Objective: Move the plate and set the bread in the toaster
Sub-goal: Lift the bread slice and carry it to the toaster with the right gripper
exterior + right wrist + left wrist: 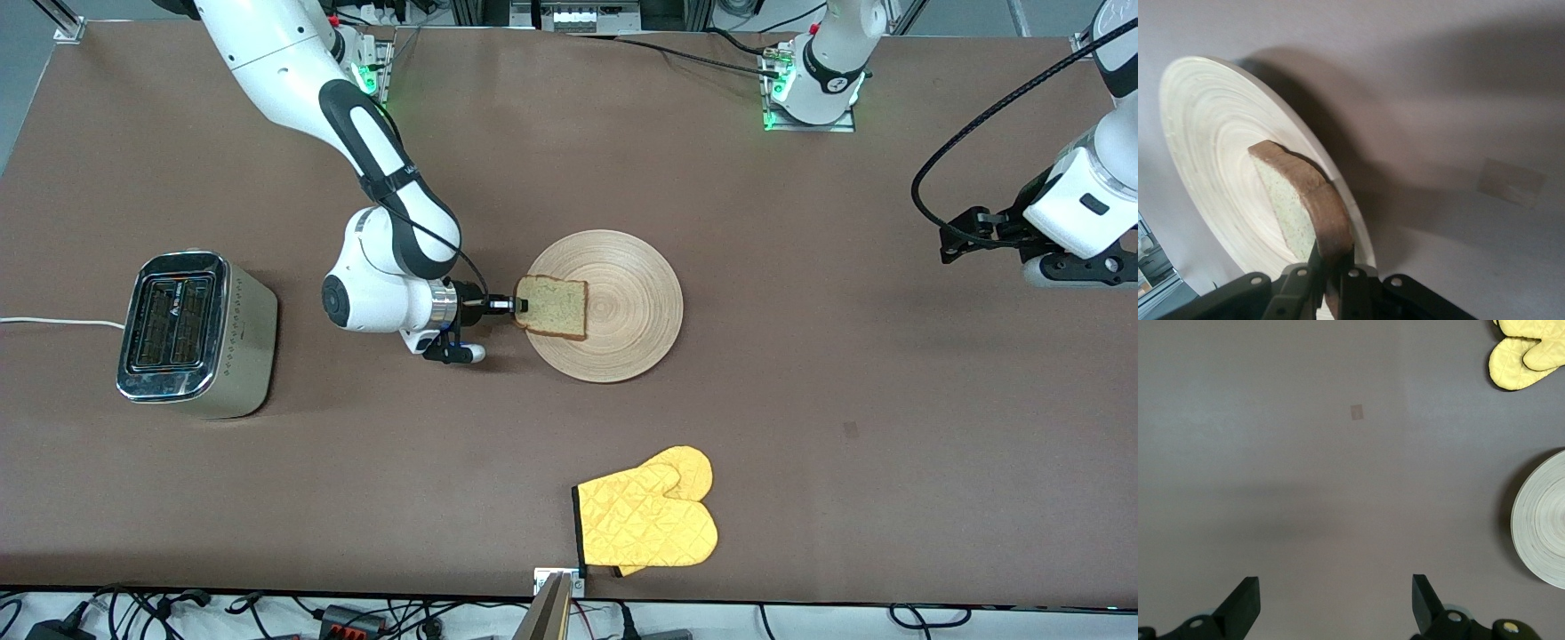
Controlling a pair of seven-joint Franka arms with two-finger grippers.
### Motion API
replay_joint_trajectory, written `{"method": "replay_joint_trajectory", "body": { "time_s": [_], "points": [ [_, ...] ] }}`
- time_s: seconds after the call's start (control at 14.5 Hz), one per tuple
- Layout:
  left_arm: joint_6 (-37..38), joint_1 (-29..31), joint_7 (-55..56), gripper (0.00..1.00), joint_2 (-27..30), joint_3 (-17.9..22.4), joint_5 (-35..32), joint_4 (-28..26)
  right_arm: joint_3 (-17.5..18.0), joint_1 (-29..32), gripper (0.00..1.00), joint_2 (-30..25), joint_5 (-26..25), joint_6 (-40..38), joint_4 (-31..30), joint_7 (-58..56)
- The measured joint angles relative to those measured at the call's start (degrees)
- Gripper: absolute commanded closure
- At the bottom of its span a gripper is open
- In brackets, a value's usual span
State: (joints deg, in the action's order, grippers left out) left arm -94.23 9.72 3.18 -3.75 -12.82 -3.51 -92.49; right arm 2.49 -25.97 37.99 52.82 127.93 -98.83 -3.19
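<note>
The bread (556, 307), a tan slice with a dark crust, lies face up over the part of the light-wood plate (631, 302) toward the right arm's end. My right gripper (518, 305) is shut on the slice's crust edge. The right wrist view shows the gripper (1331, 267) clamping the crust of the bread (1298, 207) over the plate (1211, 153). I cannot tell whether the slice touches the plate. The toaster (191, 333) stands toward the right arm's end, its slots empty. My left gripper (951, 244) is open and empty (1335, 603) over bare table and waits.
Two yellow oven mitts (649, 520) lie nearer the front camera than the plate; they also show in the left wrist view (1528, 353), as does the plate's rim (1541, 520). The toaster's white cord (53, 323) runs off the table's end.
</note>
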Motion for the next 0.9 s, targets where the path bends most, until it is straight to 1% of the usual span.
{"method": "replay_joint_trajectory", "body": {
  "time_s": [0.28,0.48,0.62,0.76,0.83,0.9],
  "points": [
    [0.61,-0.59,0.18,0.0,0.55,0.19,1.12,-0.07,0.0,-0.21,1.0,-0.1,-0.3,-0.02,1.89,-0.06],
    [1.43,-5.83,1.57,0.0,1.69,3.51,1.42,-0.25,0.0,-0.22,1.0,-0.77,-1.19,-0.11,2.72,-0.21],
    [1.5,-7.66,1.77,0.0,1.87,4.78,1.46,-0.41,-0.12,-0.22,1.0,-2.17,-1.51,-1.39,3.24,-0.21],
    [1.51,-8.09,1.77,0.0,1.86,5.23,1.55,-0.62,-0.59,-0.04,1.0,-3.93,-3.87,-4.22,4.22,0.03],
    [1.5,-8.4,1.77,0.0,1.87,5.58,1.55,-0.63,-1.11,0.1,1.0,-4.77,-6.42,-5.93,5.1,1.13],
    [1.46,-8.98,1.77,0.0,1.87,6.29,1.56,-0.63,-1.82,0.21,1.0,-5.45,-10.17,-8.08,6.45,3.17]
  ]
}}
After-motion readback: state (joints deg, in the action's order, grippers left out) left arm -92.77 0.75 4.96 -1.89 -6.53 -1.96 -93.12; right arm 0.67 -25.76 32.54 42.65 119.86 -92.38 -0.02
